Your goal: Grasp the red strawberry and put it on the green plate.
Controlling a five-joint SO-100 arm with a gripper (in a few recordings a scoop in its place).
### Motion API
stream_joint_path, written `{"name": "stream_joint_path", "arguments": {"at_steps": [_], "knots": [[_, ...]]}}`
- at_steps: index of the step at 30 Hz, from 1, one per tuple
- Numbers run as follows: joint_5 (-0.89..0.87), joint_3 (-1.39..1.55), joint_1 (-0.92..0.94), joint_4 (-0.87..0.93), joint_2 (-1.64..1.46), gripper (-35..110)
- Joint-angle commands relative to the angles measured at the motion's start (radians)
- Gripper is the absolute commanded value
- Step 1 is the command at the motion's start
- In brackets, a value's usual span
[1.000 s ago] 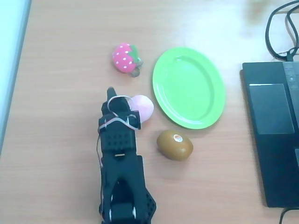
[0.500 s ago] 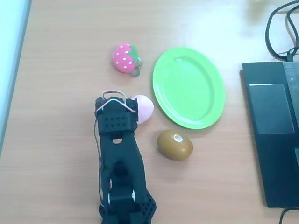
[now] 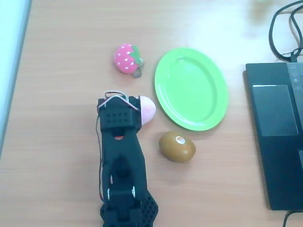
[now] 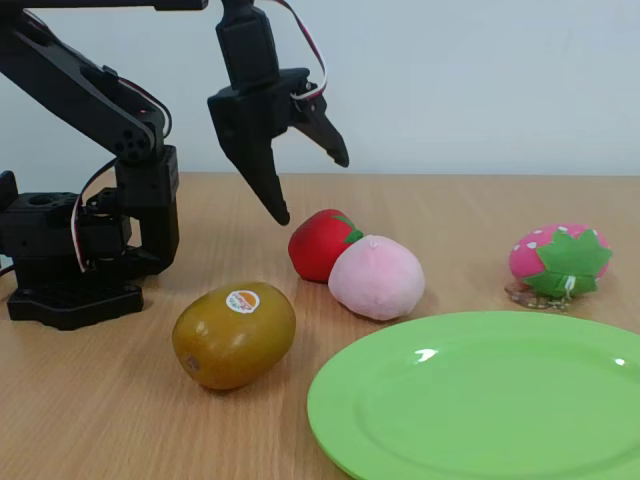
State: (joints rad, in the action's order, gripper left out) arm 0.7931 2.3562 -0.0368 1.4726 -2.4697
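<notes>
Fixed view: glossy red strawberry (image 4: 322, 243), small green top.

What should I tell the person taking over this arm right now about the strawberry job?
Claw: open, holding nothing, hanging in the air just above the red strawberry in the fixed view.
Red strawberry: on the table, touching the pale pink ball beside it.
Green plate: on the table with nothing on it, right of the ball in the overhead view.
Also nearby: a brown kiwi and a pink dotted plush strawberry, both to be left alone.
Done: approach only. Left: lower, close on the red strawberry, lift, carry to the plate, release.
</notes>
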Motion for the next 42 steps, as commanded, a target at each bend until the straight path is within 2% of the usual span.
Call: {"name": "stream_joint_path", "arguments": {"at_steps": [1, 19, 31, 33, 38, 42], "knots": [[0.037, 0.018, 0.003, -0.035, 0.023, 49], [0.043, 0.247, 0.0, -0.333, 0.067, 47], [-0.008, 0.273, 0.002, -0.385, 0.071, 46], [-0.014, 0.278, 0.002, -0.399, 0.071, 41], [-0.014, 0.304, -0.012, -0.436, 0.066, 10], [-0.023, 0.325, -0.017, -0.445, 0.058, 7]]}}
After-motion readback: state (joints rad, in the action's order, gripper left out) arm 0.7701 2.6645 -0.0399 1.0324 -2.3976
